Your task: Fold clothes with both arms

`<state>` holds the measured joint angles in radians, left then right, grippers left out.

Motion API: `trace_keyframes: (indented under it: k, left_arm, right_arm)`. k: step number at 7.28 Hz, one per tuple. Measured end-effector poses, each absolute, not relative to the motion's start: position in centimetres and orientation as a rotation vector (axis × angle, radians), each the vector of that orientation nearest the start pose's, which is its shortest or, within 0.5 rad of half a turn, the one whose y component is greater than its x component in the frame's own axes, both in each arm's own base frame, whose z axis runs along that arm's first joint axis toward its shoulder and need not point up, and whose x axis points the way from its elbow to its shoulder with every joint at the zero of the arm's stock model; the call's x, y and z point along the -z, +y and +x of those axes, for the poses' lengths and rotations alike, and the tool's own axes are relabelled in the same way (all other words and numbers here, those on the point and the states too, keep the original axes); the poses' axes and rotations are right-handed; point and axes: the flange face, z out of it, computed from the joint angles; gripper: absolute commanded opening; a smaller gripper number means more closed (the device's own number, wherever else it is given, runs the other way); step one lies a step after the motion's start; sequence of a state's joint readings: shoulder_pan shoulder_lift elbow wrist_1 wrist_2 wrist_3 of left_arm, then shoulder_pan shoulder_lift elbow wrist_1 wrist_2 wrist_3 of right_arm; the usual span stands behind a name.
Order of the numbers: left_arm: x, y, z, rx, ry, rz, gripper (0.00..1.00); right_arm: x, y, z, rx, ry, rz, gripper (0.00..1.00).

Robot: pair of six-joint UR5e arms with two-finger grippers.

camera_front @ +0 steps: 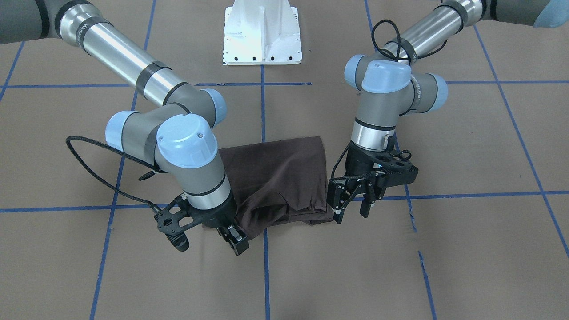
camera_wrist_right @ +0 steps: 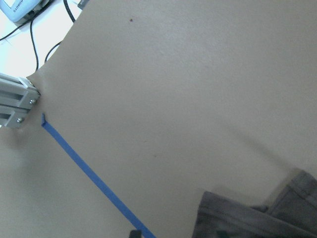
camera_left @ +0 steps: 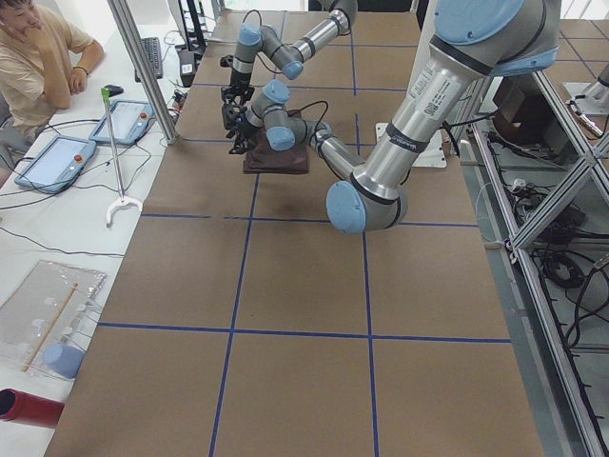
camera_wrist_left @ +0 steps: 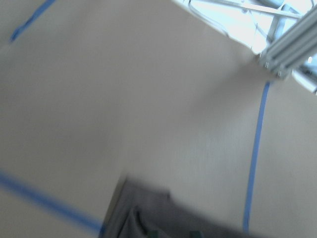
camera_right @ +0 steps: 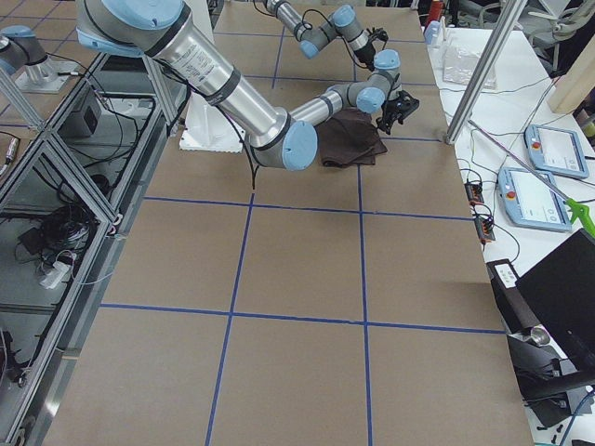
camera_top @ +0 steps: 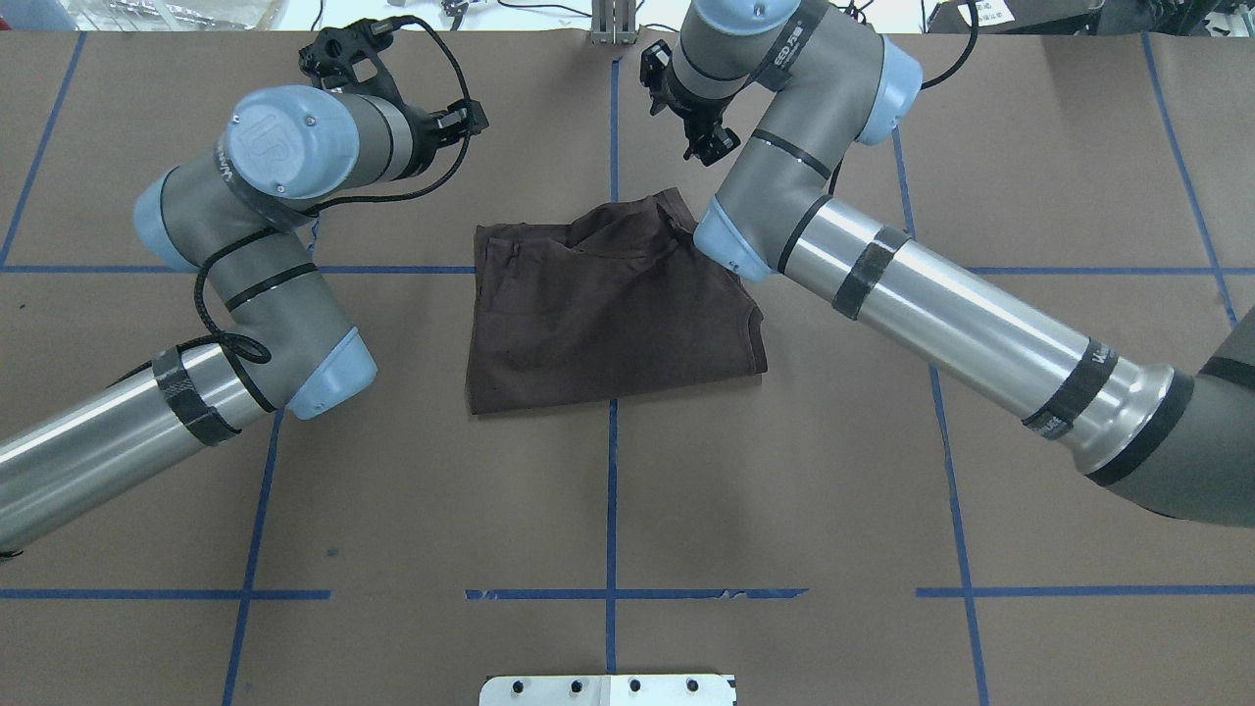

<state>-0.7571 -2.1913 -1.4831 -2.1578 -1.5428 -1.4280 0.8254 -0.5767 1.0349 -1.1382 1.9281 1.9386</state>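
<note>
Silvery right arm (camera_front: pixel 191 160) beside rumpled T-shirt (camera_front: pixel 275 173)

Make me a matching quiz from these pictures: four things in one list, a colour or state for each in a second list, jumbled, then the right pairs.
Things:
1. T-shirt
2. left gripper
3. base
4. tape lines

Colour or state:
A. white
B. blue
C. open, beside the T-shirt's edge
D. dark brown, lying folded

Pairs: 1-D, 2-C, 3-A, 4-B
</note>
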Motion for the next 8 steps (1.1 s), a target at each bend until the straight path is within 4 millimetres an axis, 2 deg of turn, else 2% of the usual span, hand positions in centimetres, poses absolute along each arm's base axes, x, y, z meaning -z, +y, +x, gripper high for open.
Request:
trace_keyframes:
  k: [1,2,4,5,6,7,8]
  left_arm:
    - [-26.9,-57.9,41.0,0.539,1.034,0.518,1.0]
    - [-27.4,-56.3,39.8,0.516,1.055,0.5,1.0]
    - [-27.7,-54.9,39.4,0.493,1.075,0.469,1.0]
    - [-27.8,-54.2,39.4,0.471,1.091,0.432,0.95]
    - [-28.1,-53.4,39.9,0.451,1.104,0.39,0.42]
    - [-28.2,-52.6,40.6,0.447,1.114,0.356,0.27]
    - [-28.7,-51.9,41.0,0.446,1.115,0.335,0.0]
  right_arm:
    - [-20.5,-68.8,-48.9,-0.924,-0.983,-0.14,1.0]
    - [-21.5,-67.9,-48.7,-0.895,-0.989,-0.14,1.0]
    - [-22.4,-65.6,-49.8,-0.844,-0.993,-0.129,1.0]
    - [-23.0,-64.3,-49.9,-0.826,-1.0,-0.126,0.95]
    - [-23.9,-62.6,-49.8,-0.797,-1.008,-0.12,0.52]
    - [-24.3,-61.2,-49.9,-0.758,-1.015,-0.11,0.41]
    - [-24.5,-60.1,-49.7,-0.731,-1.024,-0.104,0.41]
